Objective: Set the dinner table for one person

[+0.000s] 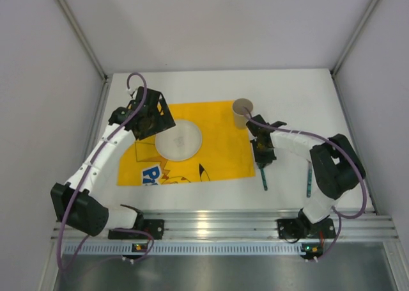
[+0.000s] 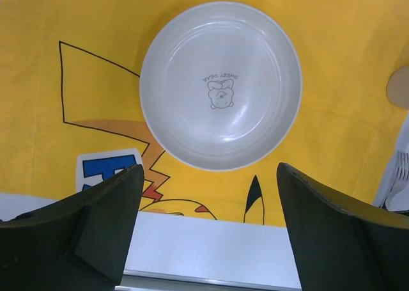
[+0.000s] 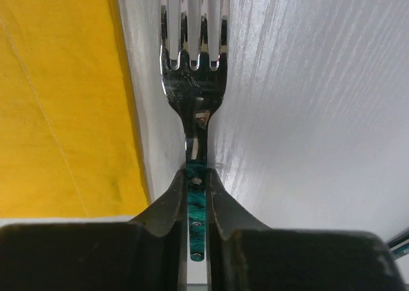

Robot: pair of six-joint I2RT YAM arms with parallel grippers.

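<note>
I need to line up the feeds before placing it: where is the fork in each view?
Top external: fork just right of the yellow mat, held by the right gripper.
Left wrist: what looks like its tines at the right edge.
Right wrist: centre, tines pointing up, handle clamped between the fingers.
Shared landmark: the yellow mat, in all three views.

Pale panel walls (image 1: 217, 22) on three sides — aluminium corner posts (image 1: 77, 29) between them.

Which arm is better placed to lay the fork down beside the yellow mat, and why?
Right. The right hand is shut on the silver green-handled fork, beside the yellow cloth mat's edge. The left hand hangs open over the round white plate, empty.
</note>
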